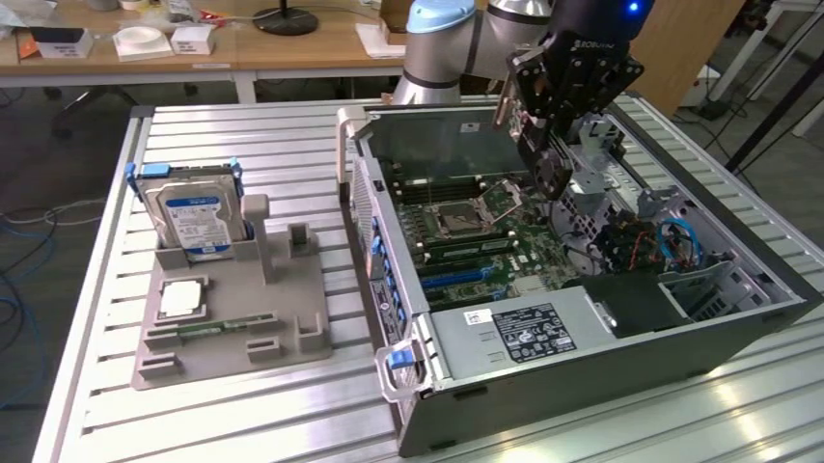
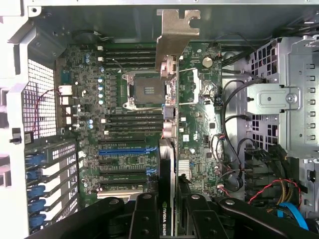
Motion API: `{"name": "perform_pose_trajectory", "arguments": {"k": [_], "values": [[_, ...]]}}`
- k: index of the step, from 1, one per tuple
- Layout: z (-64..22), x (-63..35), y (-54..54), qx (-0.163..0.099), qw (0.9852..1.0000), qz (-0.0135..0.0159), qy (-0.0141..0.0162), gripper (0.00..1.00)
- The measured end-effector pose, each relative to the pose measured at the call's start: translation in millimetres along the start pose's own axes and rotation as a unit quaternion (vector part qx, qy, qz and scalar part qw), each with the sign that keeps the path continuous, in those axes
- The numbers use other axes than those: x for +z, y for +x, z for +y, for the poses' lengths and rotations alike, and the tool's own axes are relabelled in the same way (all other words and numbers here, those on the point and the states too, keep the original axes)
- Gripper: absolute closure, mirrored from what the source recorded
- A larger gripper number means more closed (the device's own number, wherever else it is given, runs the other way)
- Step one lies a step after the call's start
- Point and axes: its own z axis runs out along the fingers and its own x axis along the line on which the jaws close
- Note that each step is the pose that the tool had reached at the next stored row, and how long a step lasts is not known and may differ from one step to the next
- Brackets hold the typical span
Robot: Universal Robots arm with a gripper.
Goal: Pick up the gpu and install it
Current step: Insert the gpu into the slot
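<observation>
**gpu gripped, hanging over the open case, not seated**

- The gripper (image 1: 543, 130) is clamped on the gpu (image 2: 166, 164). In the wrist view one black finger (image 2: 144, 214) presses on each flat side of the card, with no gap showing.
- The card is edge-on to the wrist camera, so it reads as a thin dark strip. There is an NVIDIA label close to the grip and a silver slot bracket (image 2: 177, 27) at the far end.
- In the exterior view the card hangs from the arm inside the opening of the computer case (image 1: 386, 241). It is over the motherboard (image 1: 489, 246), just to the exterior view's right of the CPU socket (image 1: 457, 220).
- The card is up off the board and not down in a slot. In the wrist view the blue expansion slot (image 2: 124, 150) lies on the board beneath and beside the card's line.
- The power supply (image 1: 528, 333) sits in the near corner of the case. The drive cage (image 2: 271, 99) and cable bundle are beside the board.
- On the slatted metal table (image 1: 258, 145), to the exterior view's left of the case, stands a grey parts fixture (image 1: 277, 333).
- A blue-labelled hard drive (image 1: 193, 217) stands upright in the fixture, and a green memory stick (image 1: 212, 328) lies flat in it. Both are well apart from the gripper.
</observation>
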Motion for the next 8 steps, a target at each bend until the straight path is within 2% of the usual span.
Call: {"name": "perform_pose_trajectory", "arguments": {"k": [8], "values": [[0.0,0.0,0.0,-0.007,1.0000,0.0003,-0.0002,0.74]]}}
